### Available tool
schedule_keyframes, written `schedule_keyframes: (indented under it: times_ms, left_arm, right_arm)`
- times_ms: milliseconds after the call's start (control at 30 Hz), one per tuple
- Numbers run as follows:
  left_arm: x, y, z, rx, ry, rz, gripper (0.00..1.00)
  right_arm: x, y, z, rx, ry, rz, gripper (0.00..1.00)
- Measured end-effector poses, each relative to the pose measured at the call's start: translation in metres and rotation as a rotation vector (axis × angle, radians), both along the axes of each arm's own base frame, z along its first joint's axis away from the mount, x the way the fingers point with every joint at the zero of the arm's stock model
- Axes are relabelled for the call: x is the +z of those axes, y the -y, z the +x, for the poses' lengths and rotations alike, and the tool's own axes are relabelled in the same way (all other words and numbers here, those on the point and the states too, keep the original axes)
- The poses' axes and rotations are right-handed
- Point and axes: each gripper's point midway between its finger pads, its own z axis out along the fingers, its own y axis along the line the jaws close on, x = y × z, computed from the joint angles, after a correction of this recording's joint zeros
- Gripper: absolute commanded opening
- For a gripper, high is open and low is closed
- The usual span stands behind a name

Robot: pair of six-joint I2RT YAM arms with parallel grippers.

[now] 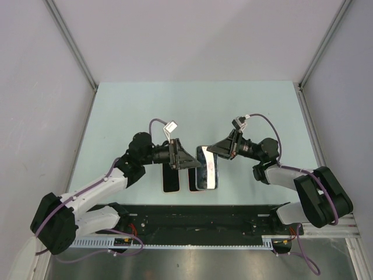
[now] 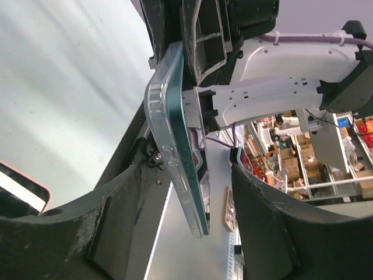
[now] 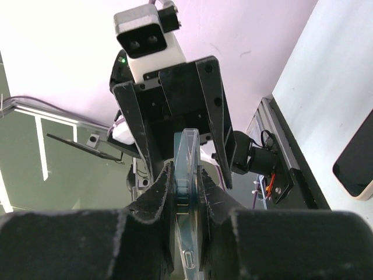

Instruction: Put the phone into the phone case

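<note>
Pinching phone (image 2: 192,146) in clear case (image 2: 168,125), right claw (image 3: 185,175), left claw (image 2: 186,166) spread either side

We see a pale green table (image 1: 145,111), bare over most of its far half. Two flat things lie face-up on it near the front edge, side by side with a narrow gap between them. The left one is a dark phone (image 1: 171,181) with a pale rim. The second dark slab (image 1: 193,182) is partly hidden from above, so we cannot name it surely. From the right wrist, a dark phone with a cream rim (image 3: 356,166) lies flat on the table (image 3: 338,87). From the left wrist we catch only a pink-rimmed corner (image 2: 17,195). A black rail (image 1: 198,213) runs along the near edge.
</note>
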Motion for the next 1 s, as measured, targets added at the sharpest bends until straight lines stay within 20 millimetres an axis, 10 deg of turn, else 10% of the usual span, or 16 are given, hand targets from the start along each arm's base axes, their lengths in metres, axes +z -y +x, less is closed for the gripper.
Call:
schedule_keyframes:
  times_ms: [67, 300, 467, 633, 867, 1000]
  left_arm:
    - [-0.004, 0.005, -0.005, -0.022, -0.015, 0.005, 0.62]
    - [-0.017, 0.017, -0.014, -0.065, -0.072, 0.030, 0.00]
    - [-0.018, 0.017, -0.011, -0.057, -0.070, 0.051, 0.00]
    - [-0.023, 0.018, -0.007, -0.049, -0.064, 0.108, 0.00]
    - [-0.019, 0.019, -0.003, -0.046, -0.057, 0.164, 0.00]
    - [-0.014, 0.020, -0.005, -0.049, -0.087, 0.164, 0.18]
  right_arm:
    - [0.000, 0.001, 0.001, -0.006, -0.001, 0.001, 0.00]
    - [-0.001, 0.005, 0.007, -0.024, 0.002, -0.002, 0.17]
    - [0.002, 0.007, 0.007, -0.028, 0.003, 0.006, 0.41]
    - [0.001, 0.006, 0.004, -0.009, -0.007, 0.002, 0.43]
    - [-0.001, 0.006, 0.005, -0.011, 0.003, -0.007, 0.06]
    - [-0.002, 0.007, 0.006, -0.024, 0.064, -0.014, 0.00]
